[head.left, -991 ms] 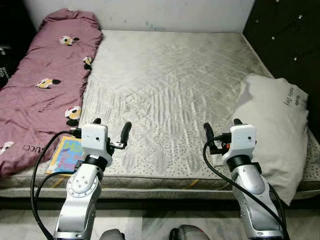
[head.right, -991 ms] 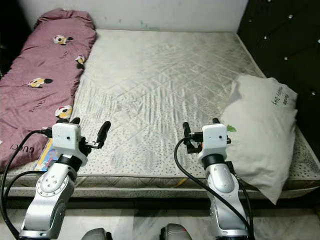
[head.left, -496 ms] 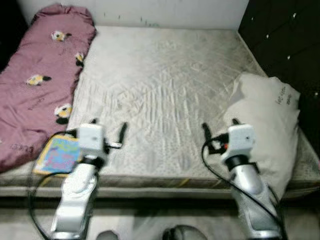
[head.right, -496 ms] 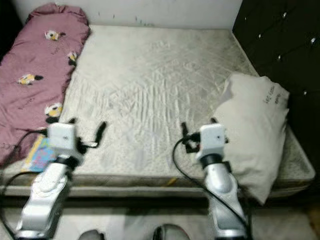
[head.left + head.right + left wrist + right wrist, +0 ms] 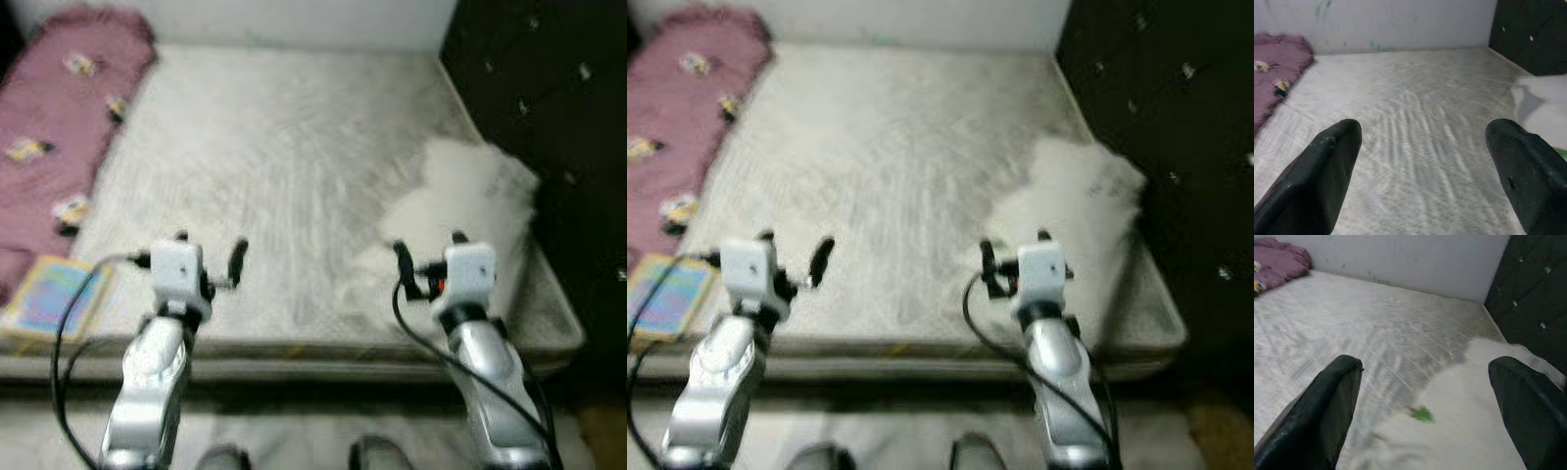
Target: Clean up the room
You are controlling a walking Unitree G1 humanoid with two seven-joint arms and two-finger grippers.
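The two head views look forward and down from above the foot of the bed (image 5: 284, 157), blurred, and share the mattress, the pillow (image 5: 470, 196) and the pink quilt (image 5: 676, 127). Each wrist view sits low, looking along its own black fingers (image 5: 1327, 166) across the mattress toward the far wall (image 5: 1400, 259) (both catch the dark headboard (image 5: 1533, 289)).

Blurred mattress (image 5: 274, 166) — pillow (image 5: 470, 206) on right
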